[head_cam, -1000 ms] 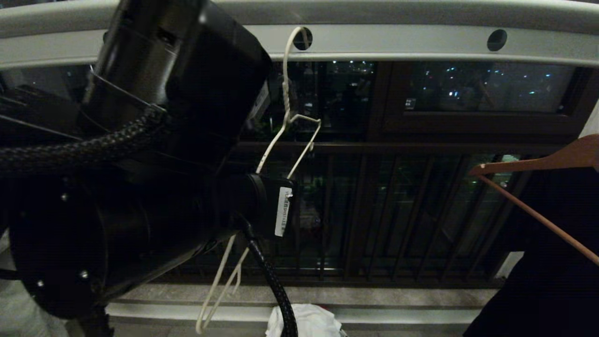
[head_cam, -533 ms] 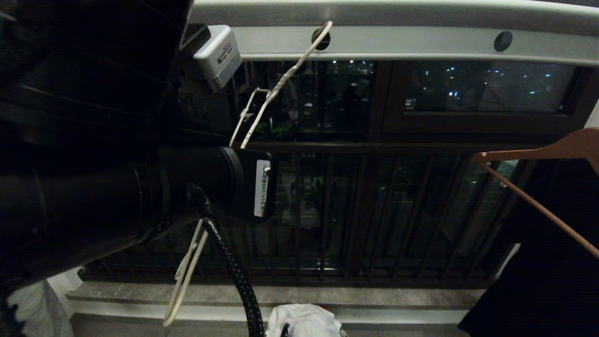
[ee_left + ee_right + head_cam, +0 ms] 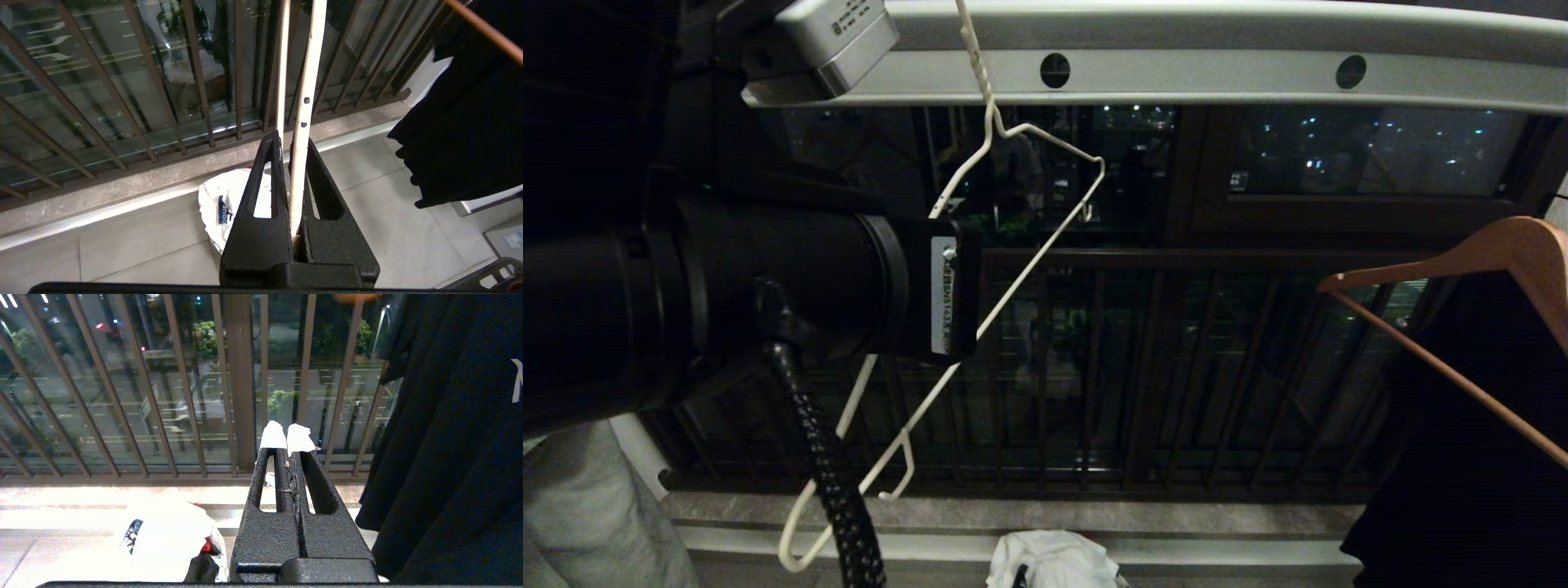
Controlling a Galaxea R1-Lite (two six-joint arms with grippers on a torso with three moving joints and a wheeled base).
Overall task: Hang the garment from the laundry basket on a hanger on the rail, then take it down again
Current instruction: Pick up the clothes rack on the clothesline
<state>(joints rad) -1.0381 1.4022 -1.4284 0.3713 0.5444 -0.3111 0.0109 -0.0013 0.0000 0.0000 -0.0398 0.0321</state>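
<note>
The thin white wire hanger (image 3: 1045, 237) hangs slanted in front of the rail (image 3: 1201, 77), clear of its round holes. Its hook runs out of the top of the head view. My left gripper (image 3: 290, 139) is shut on one of the hanger's wires (image 3: 303, 98), and in the head view the arm's wrist (image 3: 915, 294) hides the fingers. The white garment (image 3: 216, 200) with its blue print lies heaped on the floor below (image 3: 1054, 563). It covers the laundry basket. My right gripper (image 3: 288, 439) is shut on nothing, low beside the black garment.
A brown wooden hanger (image 3: 1462, 261) carries a black garment (image 3: 1470, 457) at the right. Dark window railing (image 3: 1176, 367) and a stone sill (image 3: 1176, 518) stand behind. A bit of red cloth (image 3: 206, 547) shows by the white heap.
The hanger's hook sat in a hole of the rail a second ago. It has come out and moved up and left, and my left arm has swung the hanger into a wider slant.
</note>
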